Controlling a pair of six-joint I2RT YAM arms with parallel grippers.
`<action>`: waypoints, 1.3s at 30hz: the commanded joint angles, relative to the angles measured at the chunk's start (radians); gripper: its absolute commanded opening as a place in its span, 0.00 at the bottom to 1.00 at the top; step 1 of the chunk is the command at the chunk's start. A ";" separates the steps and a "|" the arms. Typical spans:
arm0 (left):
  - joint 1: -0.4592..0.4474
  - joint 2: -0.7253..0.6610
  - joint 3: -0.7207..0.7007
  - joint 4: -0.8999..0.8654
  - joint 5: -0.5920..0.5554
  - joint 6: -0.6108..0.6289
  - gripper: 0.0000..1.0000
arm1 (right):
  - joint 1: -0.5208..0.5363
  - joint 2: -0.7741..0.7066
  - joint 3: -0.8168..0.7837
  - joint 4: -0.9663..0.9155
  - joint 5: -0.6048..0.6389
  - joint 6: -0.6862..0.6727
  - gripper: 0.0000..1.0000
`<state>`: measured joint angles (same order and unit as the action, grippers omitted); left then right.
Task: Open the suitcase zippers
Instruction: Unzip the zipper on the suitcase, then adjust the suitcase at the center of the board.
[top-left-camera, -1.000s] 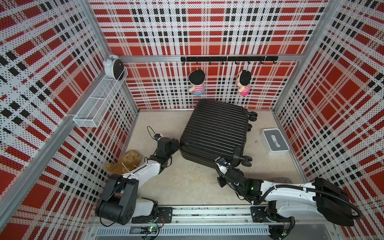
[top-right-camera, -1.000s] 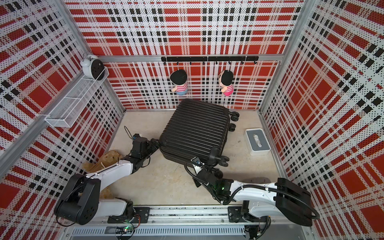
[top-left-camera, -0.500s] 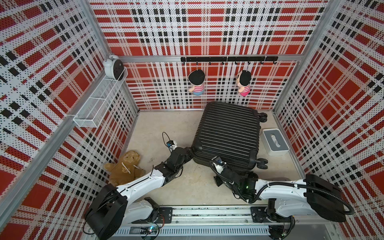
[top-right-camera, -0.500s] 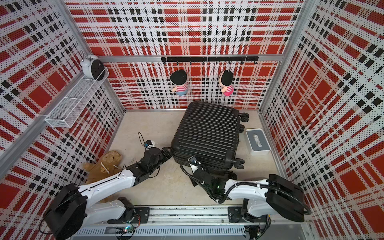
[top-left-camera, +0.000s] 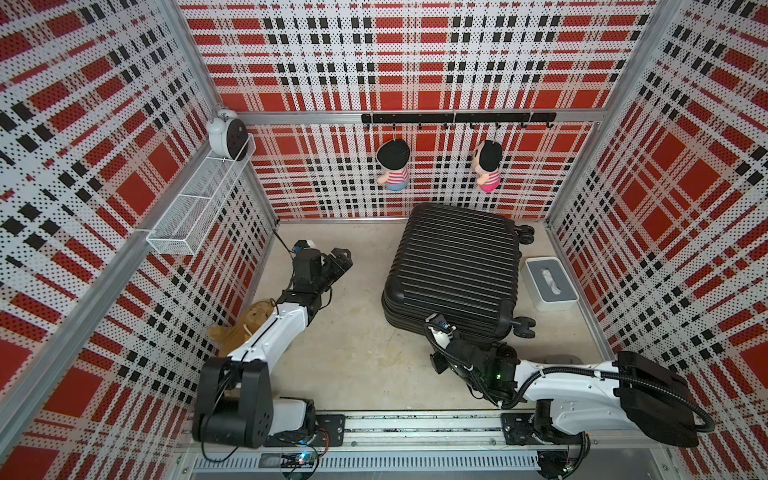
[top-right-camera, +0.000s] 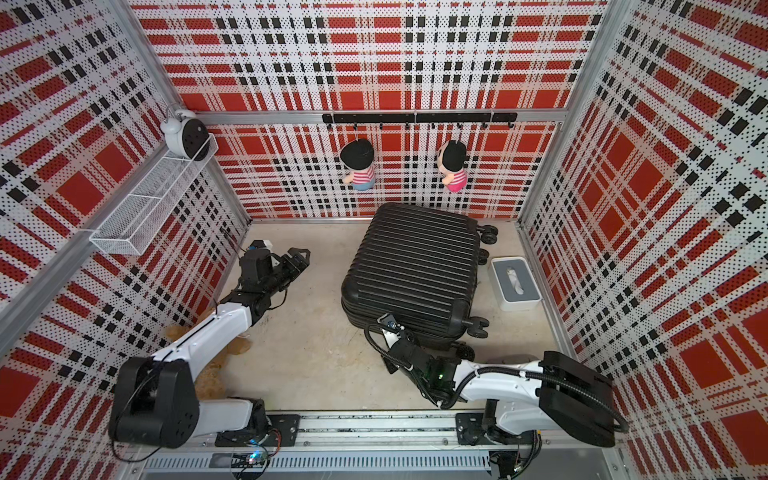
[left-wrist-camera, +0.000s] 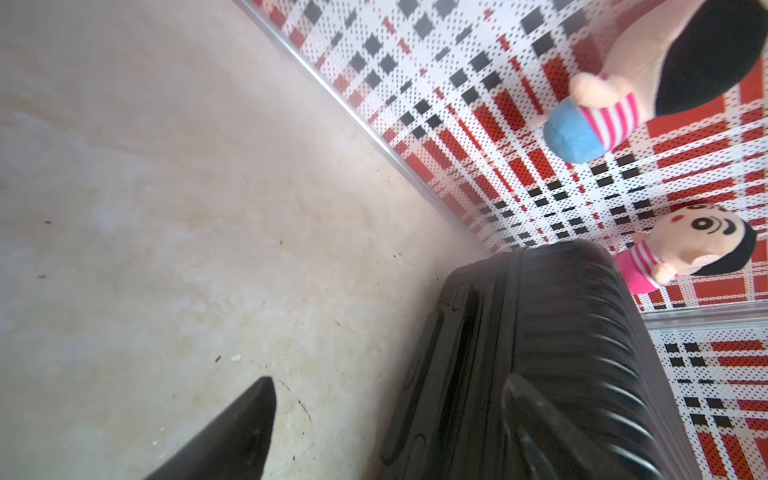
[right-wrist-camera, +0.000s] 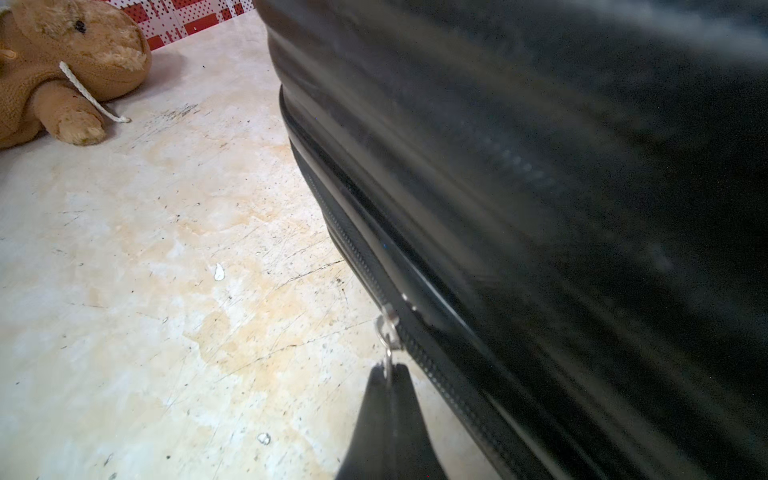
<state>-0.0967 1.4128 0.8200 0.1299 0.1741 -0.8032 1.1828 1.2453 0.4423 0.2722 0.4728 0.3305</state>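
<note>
Unzipping: grips zipper pull (right-wrist-camera: 387, 332) in clamped right pincer (right-wrist-camera: 388, 370), suitcase (top-left-camera: 457, 266) side facing table's (top-left-camera: 365, 365) front edge. Holds left pincer (top-left-camera: 347, 258) spread, well apart. Next, probably: steady drag along zipper track (right-wrist-camera: 436, 374).

You had one suitcase (top-left-camera: 455, 266), and one zipper pull (right-wrist-camera: 388, 332) showed in the right wrist view. Two dolls hung on the far wall, a doll in blue shorts (top-left-camera: 394, 166) and a doll in pink (top-left-camera: 487, 168), from one hook rail (top-left-camera: 457, 118). On the left you had one alarm clock (top-left-camera: 227, 133), one wire basket (top-left-camera: 195, 208) and one brown plush toy (top-left-camera: 253, 320); on the right, one tissue box (top-left-camera: 548, 282). Near you stood two robot arms: the left arm (top-left-camera: 274, 328) and the right arm (top-left-camera: 561, 374).
</note>
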 joint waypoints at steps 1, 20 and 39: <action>-0.005 0.094 0.035 0.136 0.150 -0.001 0.81 | 0.032 0.005 -0.007 0.019 -0.076 -0.025 0.00; -0.434 0.160 -0.260 0.495 0.122 -0.146 0.75 | 0.032 0.199 0.312 -0.179 -0.096 -0.119 0.00; -0.077 0.347 -0.275 0.776 0.516 -0.215 0.72 | 0.032 0.008 0.160 -0.269 0.033 -0.002 0.00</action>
<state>-0.1829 1.6958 0.5194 0.7891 0.5350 -0.9871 1.2156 1.2514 0.5930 -0.0109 0.4519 0.3122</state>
